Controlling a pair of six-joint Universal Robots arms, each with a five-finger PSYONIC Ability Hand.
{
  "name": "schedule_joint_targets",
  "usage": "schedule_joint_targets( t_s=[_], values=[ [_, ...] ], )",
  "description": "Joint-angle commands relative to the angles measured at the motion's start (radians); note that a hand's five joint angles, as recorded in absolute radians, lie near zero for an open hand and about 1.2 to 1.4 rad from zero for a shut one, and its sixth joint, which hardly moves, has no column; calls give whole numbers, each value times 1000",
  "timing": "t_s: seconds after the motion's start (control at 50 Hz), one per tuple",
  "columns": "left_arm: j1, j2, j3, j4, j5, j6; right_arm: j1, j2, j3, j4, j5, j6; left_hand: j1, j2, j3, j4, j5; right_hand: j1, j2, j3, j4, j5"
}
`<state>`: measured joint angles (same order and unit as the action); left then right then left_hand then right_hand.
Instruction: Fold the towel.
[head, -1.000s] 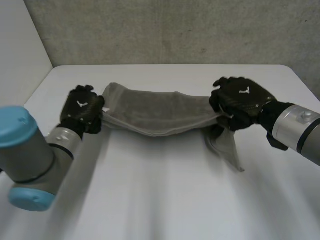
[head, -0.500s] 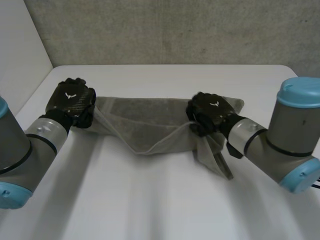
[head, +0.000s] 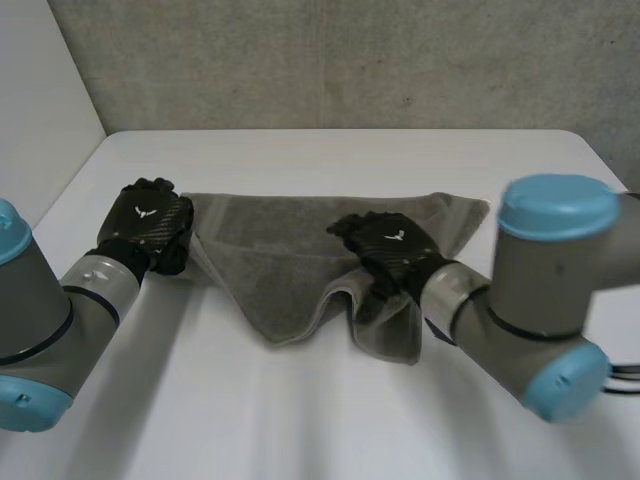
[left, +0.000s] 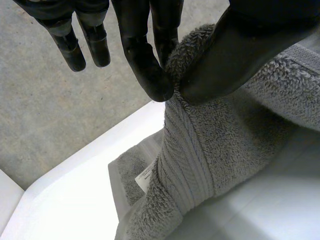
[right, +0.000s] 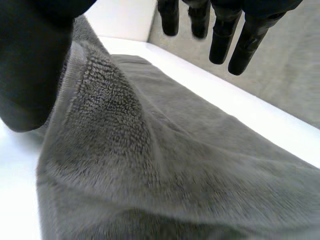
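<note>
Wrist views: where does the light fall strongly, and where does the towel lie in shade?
Left wrist view: the table beside the towel is bright white, dimmer below the lifted cloth. Right wrist view: the table strip beyond the towel is brightest, while the towel's near folds are dark. Head view: even light, no glare on the table.

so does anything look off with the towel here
Yes: the towel is lopsided, its near edge dipping to a point and bunching into a loose flap under the right robot hand.
</note>
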<state>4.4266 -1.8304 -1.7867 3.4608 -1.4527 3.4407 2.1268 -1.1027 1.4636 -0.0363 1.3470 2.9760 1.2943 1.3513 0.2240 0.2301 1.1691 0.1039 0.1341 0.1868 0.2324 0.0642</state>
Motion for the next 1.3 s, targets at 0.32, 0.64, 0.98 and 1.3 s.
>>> schedule_joint_targets(
  t_s=[0.32,0.64,0.98,1.3],
  values=[
    [-12,-3,-16,23,-1,0,-68,-321,567,-275,21,46,102,45,-49,-56,53,110,80,-12,-58,-25],
    [-18,22,-22,21,-12,-37,-38,-186,486,-415,34,225,102,45,-49,-56,53,101,71,-12,-58,-33],
    [-18,62,-22,9,-14,-58,120,84,236,-471,199,265,102,45,-49,-56,53,298,267,-12,-58,163],
    [25,180,-20,9,-12,-166,64,129,222,-531,208,207,102,45,-49,-56,53,504,473,-12,-58,369]
  ],
)
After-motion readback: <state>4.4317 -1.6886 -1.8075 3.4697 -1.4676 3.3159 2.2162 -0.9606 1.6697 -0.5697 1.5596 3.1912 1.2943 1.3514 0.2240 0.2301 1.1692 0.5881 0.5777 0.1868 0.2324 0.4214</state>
